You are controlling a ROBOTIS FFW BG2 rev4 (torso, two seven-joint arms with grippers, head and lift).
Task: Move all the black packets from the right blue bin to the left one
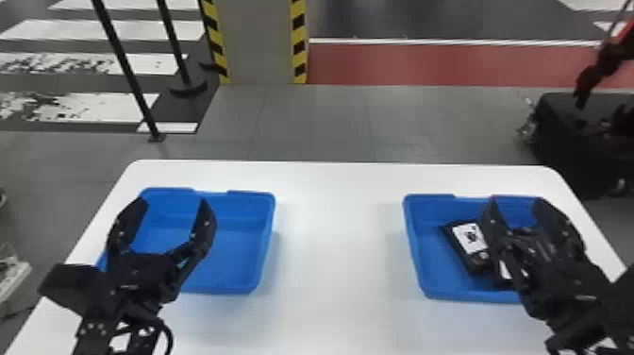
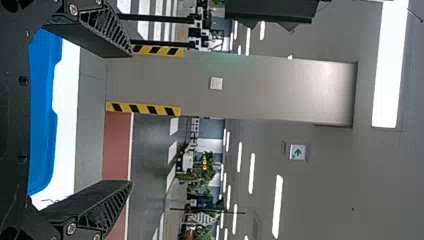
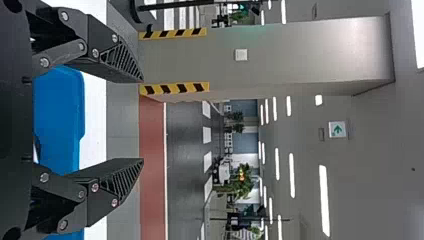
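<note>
A black packet with a white label (image 1: 471, 239) lies inside the right blue bin (image 1: 427, 213), partly hidden by my right gripper (image 1: 516, 202). That gripper is over this landmark bin, its two black fingers spread, nothing between them. Well to the bin's left is the left blue bin (image 1: 245, 204), with my left gripper (image 1: 172, 202) over it, also spread and empty. A white table (image 1: 339, 245) extends around the right bin.
</note>
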